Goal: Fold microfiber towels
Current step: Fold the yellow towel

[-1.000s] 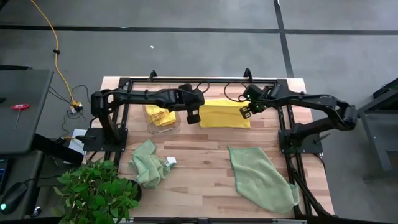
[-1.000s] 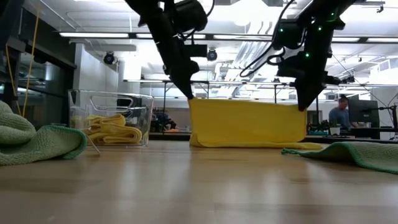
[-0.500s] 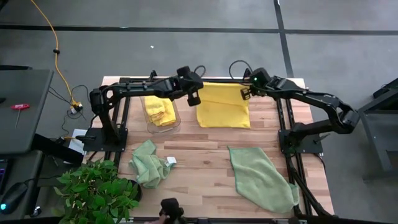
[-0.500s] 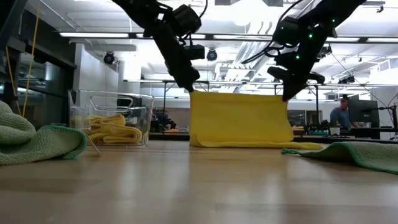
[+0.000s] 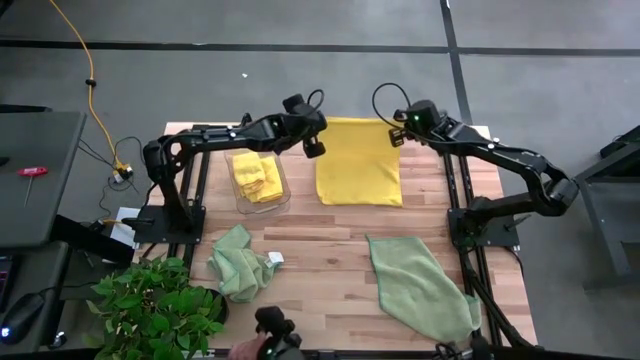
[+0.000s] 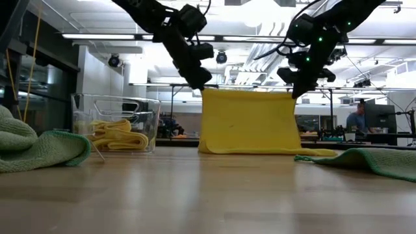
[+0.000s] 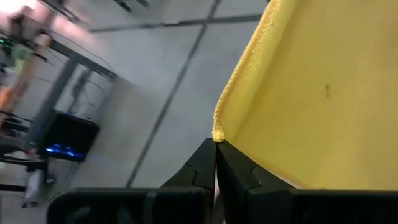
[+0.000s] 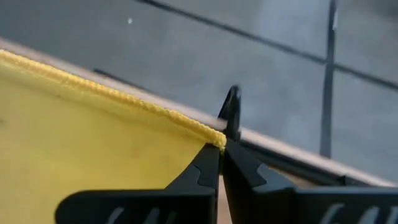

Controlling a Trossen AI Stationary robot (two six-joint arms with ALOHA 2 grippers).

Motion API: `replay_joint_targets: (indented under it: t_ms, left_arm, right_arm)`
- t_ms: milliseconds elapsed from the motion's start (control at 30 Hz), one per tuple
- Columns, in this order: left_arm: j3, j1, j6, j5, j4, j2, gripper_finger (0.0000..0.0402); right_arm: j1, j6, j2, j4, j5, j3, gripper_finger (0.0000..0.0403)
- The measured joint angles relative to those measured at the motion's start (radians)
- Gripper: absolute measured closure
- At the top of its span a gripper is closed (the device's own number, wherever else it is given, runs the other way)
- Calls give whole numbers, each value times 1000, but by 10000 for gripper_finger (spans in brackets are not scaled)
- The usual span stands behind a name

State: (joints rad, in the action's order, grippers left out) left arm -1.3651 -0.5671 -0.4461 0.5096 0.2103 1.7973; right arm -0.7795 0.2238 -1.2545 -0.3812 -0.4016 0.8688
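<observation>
My left gripper (image 5: 313,148) and right gripper (image 5: 396,138) are each pinched tight on a far corner of the yellow towel (image 5: 359,160), fingers together with only the nubby hemmed edge between them. The soft square cloth hangs stretched between them at the table's (image 5: 320,250) far side, its lower edge resting on the wood. Beside it stands a clear bin (image 5: 258,180) of folded yellow cloths.
</observation>
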Motion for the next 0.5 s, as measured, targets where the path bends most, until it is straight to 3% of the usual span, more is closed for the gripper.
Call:
replay_joint_targets:
  t_ms: [167,500]
  left_arm:
    - [0,-9,-8,7,-41,0,401]
    - [0,35,105,-62,156,0,401]
  right_arm:
    - [0,-19,0,22,-18,0,403]
    - [55,14,0,-197,86,0,403]
